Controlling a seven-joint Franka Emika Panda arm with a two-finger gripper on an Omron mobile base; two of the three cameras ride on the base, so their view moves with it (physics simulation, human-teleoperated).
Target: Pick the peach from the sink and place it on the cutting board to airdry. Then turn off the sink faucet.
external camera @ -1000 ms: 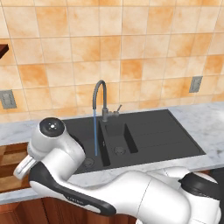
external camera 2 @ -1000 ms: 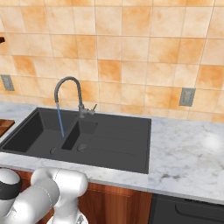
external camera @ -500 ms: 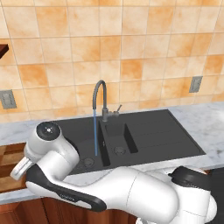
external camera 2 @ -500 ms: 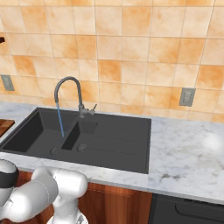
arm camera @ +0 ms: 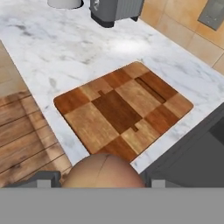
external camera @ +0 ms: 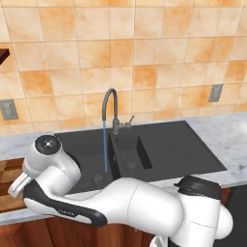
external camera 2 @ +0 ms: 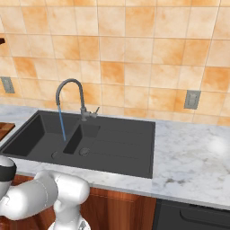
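Note:
In the hand view my gripper is shut on the peach, a round orange-pink fruit at the bottom of the view. It hangs above the near corner of the checkered wooden cutting board, which lies on the marble counter beside the black sink. From the base views, my arm reaches far left, and a strip of the cutting board shows left of the sink. The dark gooseneck sink faucet pours a thin blue stream of water into the sink's left basin.
A grey appliance and a white object stand on the counter beyond the board. The counter edge drops to a wooden floor. Wall outlets sit on the tiled backsplash.
My arm's elbow joint has drifted a little further left in both base views. The water keeps running and nothing else has moved.

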